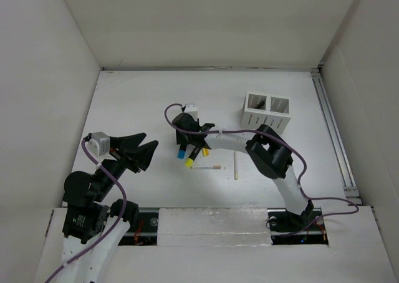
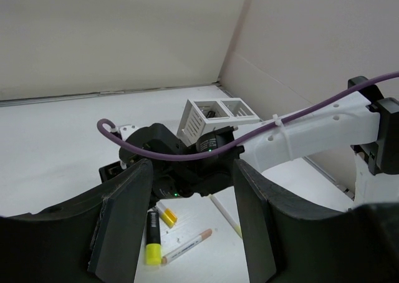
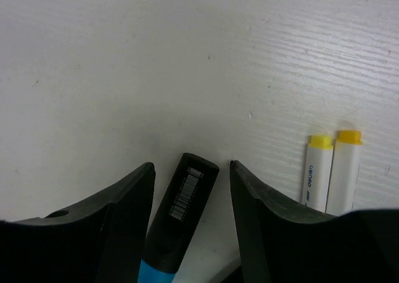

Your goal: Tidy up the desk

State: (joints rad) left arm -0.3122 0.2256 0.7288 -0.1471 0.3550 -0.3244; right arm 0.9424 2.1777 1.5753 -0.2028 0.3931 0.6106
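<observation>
The white desk (image 1: 137, 102) holds a cluster of pens near its middle. My right gripper (image 1: 187, 146) is open and low over it. In the right wrist view its jaws (image 3: 192, 171) straddle a black marker with a blue cap (image 3: 184, 196) (image 1: 181, 151), with a gap on each side. Two white markers with yellow caps (image 3: 330, 171) lie just to the right. My left gripper (image 1: 141, 152) is open and empty, left of the cluster. Through its jaws (image 2: 190, 227) I see a black highlighter with a yellow cap (image 2: 151, 236), a white pen with a tan cap (image 2: 187, 245) and a thin white stick (image 2: 225, 215).
A white slotted two-compartment pen holder (image 1: 267, 113) stands at the back right, also in the left wrist view (image 2: 218, 115). A metal rail (image 1: 333, 133) runs along the desk's right edge. Tall white wall panels enclose the left, back and right sides.
</observation>
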